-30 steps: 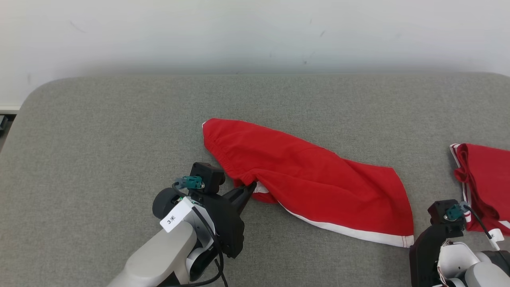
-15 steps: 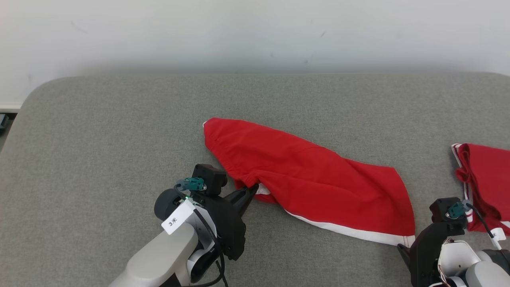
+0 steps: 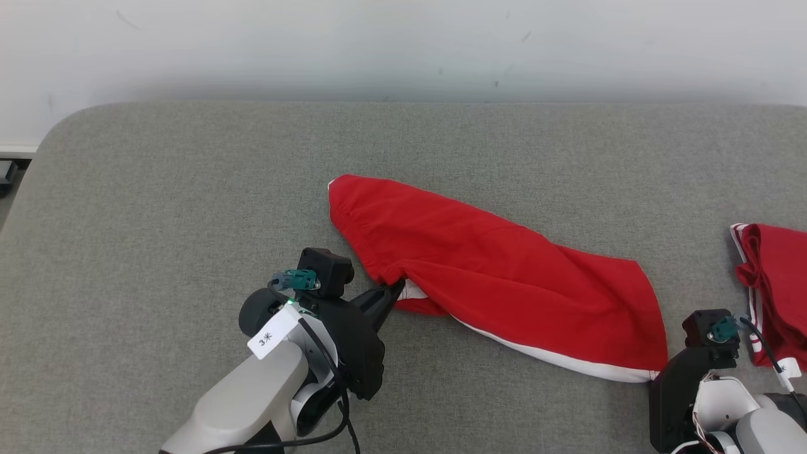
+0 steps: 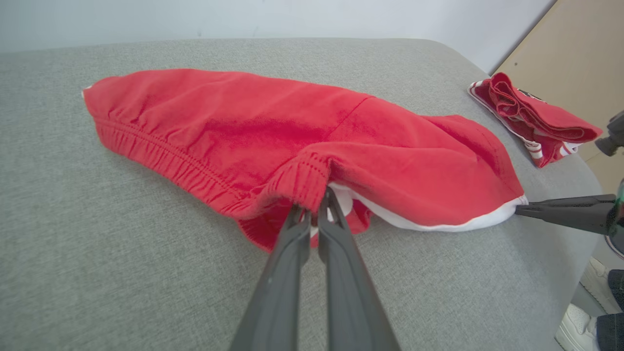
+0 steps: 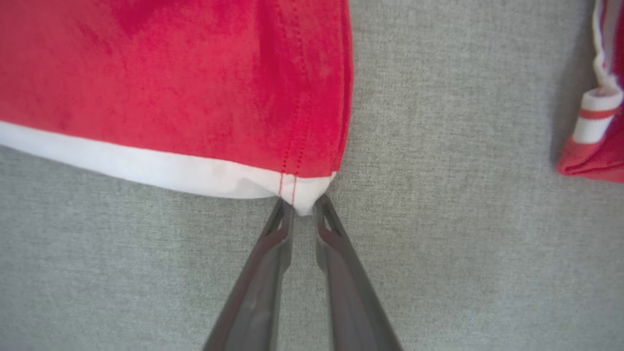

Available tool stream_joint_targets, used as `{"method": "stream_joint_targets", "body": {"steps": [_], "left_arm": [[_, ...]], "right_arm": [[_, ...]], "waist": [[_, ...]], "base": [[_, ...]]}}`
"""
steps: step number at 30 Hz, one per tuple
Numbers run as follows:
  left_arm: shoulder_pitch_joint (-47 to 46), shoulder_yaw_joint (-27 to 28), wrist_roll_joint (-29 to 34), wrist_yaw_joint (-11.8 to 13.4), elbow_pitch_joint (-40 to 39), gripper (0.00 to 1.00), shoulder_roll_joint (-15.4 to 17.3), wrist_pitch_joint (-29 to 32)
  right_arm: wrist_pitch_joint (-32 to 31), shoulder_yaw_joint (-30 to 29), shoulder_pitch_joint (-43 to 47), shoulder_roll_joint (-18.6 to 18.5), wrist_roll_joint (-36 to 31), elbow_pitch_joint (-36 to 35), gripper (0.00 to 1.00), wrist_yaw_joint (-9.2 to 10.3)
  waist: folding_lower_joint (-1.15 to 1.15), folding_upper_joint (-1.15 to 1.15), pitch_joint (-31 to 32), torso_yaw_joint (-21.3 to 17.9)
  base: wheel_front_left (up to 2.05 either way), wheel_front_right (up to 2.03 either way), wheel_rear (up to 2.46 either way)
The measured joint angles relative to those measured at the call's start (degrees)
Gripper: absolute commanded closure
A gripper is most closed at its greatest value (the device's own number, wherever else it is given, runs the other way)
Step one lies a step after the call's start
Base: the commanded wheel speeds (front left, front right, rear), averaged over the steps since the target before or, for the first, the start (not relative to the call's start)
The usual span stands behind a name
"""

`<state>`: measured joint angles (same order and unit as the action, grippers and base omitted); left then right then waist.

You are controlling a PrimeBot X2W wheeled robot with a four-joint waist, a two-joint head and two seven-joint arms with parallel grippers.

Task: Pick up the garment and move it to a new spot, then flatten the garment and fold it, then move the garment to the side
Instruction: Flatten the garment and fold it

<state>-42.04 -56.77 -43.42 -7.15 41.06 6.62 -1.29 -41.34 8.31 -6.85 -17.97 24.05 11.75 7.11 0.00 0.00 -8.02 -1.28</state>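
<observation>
Garment (image 3: 504, 284) lies on the pad (image 3: 157, 221), stretched between your two grips. The left gripper (image 4: 314, 207) is clamped on the waistband, and the right gripper (image 5: 303, 208) pinches the white hem corner. Holding opposite ends likely lets you lift it taut. A folded red piece (image 3: 778, 284) sits well apart, rightward.

Left claw (image 4: 314, 204) pinched closed, right claw (image 5: 302, 203) slightly open and closing.
</observation>
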Motion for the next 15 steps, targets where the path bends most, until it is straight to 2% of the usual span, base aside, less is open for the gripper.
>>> {"method": "stream_joint_targets", "body": {"steps": [2, 10, 15], "left_arm": [[-0.2, -0.1, -0.1, 0.0, 0.2, 1.00, 0.0, 0.0], [-0.7, 0.5, -0.5, 0.0, 0.1, 1.00, 0.5, -1.7], [-1.6, 1.3, -0.5, 0.0, -1.5, 1.00, 1.9, -3.4]], "right_arm": [[0.1, -0.1, -0.4, 0.0, -0.2, 0.1, 1.00, 0.00], [2.5, -2.7, -0.9, 2.2, 3.3, -3.4, 1.00, -0.05], [5.1, -4.6, -2.2, 3.5, 5.8, -9.0, 1.00, -0.64]], "waist": [[0.00, 0.00, 0.1, 0.0], [0.00, 0.00, 1.5, -0.2], [0.00, 0.00, 3.2, -0.6]], "base": [[0.00, 0.00, 0.00], [0.00, 0.00, 0.00], [0.00, 0.00, 0.00]]}}
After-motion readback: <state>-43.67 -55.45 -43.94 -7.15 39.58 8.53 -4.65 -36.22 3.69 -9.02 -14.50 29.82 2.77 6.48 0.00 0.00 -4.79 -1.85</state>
